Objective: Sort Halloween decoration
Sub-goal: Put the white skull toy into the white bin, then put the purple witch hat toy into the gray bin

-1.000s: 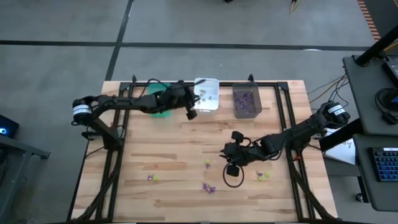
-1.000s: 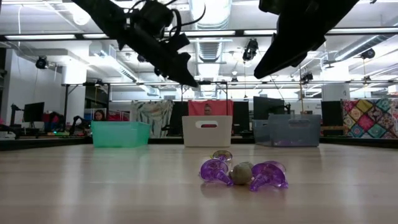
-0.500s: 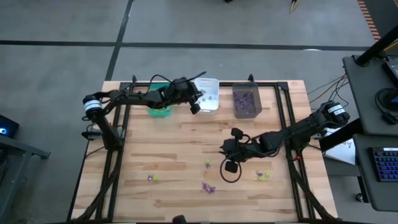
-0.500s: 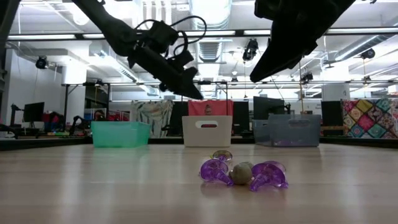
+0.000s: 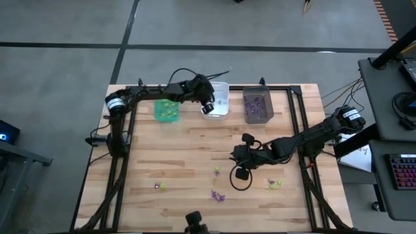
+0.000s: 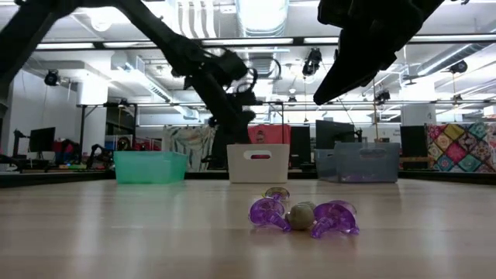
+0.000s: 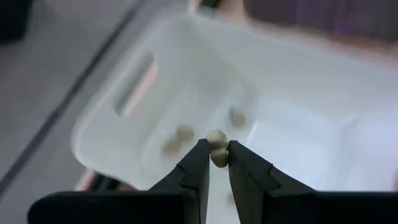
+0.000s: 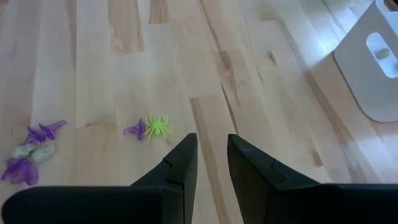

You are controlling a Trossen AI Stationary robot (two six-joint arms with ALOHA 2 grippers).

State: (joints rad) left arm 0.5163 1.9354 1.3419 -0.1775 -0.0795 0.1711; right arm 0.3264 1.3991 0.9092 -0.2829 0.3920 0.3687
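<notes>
Fingers of the left gripper (image 7: 215,163) pinch a greyish trinket (image 7: 216,140) above the white bin (image 5: 218,108) at the tabletop's far edge, while the right gripper (image 8: 208,155) hovers mid-table, fingers slightly apart, empty.

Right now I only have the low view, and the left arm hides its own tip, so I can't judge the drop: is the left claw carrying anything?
Observer: Yes. The left claw is shut on a small greyish trinket, pinched at the fingertips.
Operator: Is it over the right bin?
Observer: Its wrist view looks down into the white bin, where a few similar greyish pieces lie.
Operator: And the right arm?
Observer: The right claw is open and empty above the table, with a green spider and a purple piece touching it just ahead.
</notes>
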